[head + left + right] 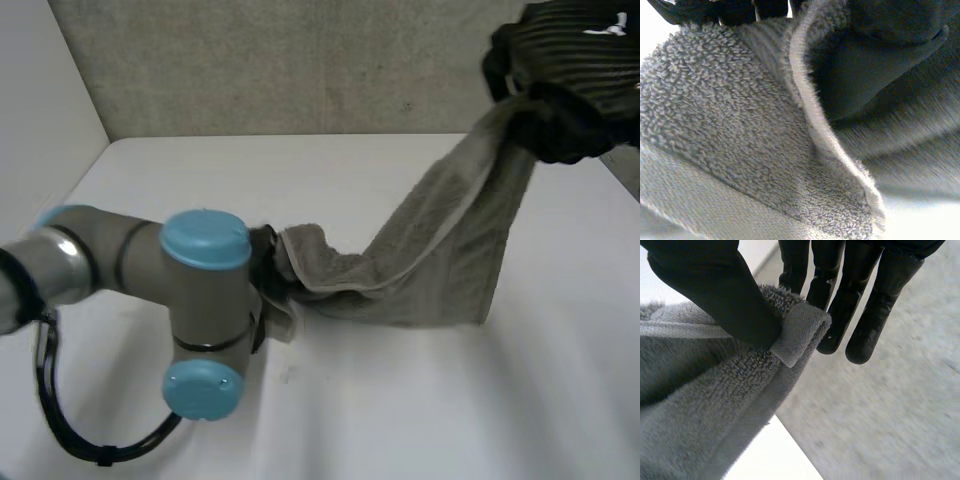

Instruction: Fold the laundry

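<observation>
Right robot hand (565,110), raised over the desk (420,400), holds a corner of the grey towel (440,260) in a tight pinch. Left robot hand (262,258) clutches the other end low at the desk; the towel slopes between them.

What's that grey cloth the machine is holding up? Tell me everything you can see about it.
It is a grey towel of looped terry with a flat woven band along its hem. It stretches slantwise between both hands. The right hand pinches one corner high up between thumb and fingers, and the left hand grips the bunched opposite end low by the white table. Its lower edge hangs towards the table.
</observation>
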Robot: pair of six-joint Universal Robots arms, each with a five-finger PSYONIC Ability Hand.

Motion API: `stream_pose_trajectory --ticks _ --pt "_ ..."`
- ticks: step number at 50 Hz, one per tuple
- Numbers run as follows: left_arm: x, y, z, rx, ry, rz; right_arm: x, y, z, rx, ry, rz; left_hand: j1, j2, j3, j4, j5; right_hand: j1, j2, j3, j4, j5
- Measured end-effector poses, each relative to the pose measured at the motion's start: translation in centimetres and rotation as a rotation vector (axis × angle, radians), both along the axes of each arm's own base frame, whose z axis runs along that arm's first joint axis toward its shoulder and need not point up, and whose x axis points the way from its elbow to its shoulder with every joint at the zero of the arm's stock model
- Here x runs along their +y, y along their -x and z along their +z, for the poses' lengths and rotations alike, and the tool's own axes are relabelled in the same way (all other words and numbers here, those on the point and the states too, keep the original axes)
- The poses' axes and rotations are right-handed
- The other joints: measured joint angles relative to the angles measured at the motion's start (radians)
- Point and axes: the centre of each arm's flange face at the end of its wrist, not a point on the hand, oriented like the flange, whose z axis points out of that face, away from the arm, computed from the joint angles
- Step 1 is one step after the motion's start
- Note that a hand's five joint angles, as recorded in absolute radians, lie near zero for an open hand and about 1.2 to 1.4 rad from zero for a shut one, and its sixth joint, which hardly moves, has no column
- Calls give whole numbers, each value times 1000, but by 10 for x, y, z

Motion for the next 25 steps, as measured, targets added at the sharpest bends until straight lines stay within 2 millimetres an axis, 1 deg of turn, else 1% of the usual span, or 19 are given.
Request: stream_pose_trajectory --ticks 1,2,4,5,6,7,8,9,11,12,13,15,17,18,19,20,21,24,25 --pt "-3 -8 14 6 23 21 -9 7 -2 18 3 -37 18 29 35 35 29 0 0 0 0 0" --pt "-3 -8 14 6 23 21 -9 7 -2 18 3 -37 18 29 35 35 29 0 0 0 0 0" --pt "-10 -27 46 6 83 50 -27 21 -10 63 -7 -105 25 40 46 46 40 0 0 0 0 1" --pt "-11 -31 54 2 98 51 -31 23 -13 74 -14 -118 25 40 46 46 40 0 0 0 0 1" --pt "-11 -38 68 -14 125 46 -40 28 -21 99 -34 -139 25 45 50 51 45 0 0 0 0 1" --pt "-11 -43 77 -29 146 36 -45 31 -26 116 -50 -151 30 46 51 52 46 0 0 0 0 1" --pt "-11 -43 77 -29 146 36 -45 31 -26 116 -50 -151 30 46 51 52 46 0 0 0 0 1" --pt "-7 -51 94 -80 181 -5 -56 35 -40 155 -91 -168 31 47 53 54 48 0 0 0 0 1" --pt "-5 -53 99 -102 190 -25 -59 35 -45 168 -106 -172 31 48 54 55 50 0 0 0 0 1" --pt "3 -58 109 -176 204 -93 -68 38 -62 213 -158 -178 30 49 54 55 50 0 0 0 0 1" --pt "10 -61 113 -231 206 -145 -73 38 -72 240 -192 -178 31 50 54 55 50 0 0 0 0 1" --pt "15 -63 115 -277 203 -191 -75 38 -80 260 -217 -176 31 50 55 56 50 0 0 0 0 1" --pt "24 -69 115 -360 174 -254 -78 38 -96 302 -273 -165 31 50 55 57 50 0 0 0 0 1" --pt "24 -69 115 -360 174 -254 -78 38 -96 302 -273 -165 31 50 55 57 50 0 0 0 0 1" --pt "27 -75 112 -414 136 -276 -79 38 -108 337 -322 -152 31 48 53 53 50 0 0 0 0 1" --pt "29 -79 111 -444 111 -286 -79 37 -114 355 -345 -145 30 33 38 40 47 0 0 0 0 1" --pt "32 -91 106 -522 40 -306 -78 37 -128 409 -410 -123 25 -11 -7 -8 11 0 0 0 0 1" --pt "32 -107 99 -614 -59 -322 -72 35 -147 502 -491 -77 -8 -46 -41 -42 -28 0 0 0 0 1" --pt "31 -109 98 -628 -75 -325 -71 34 -150 520 -502 -68 -8 -46 -41 -42 -28 0 0 0 0 1"
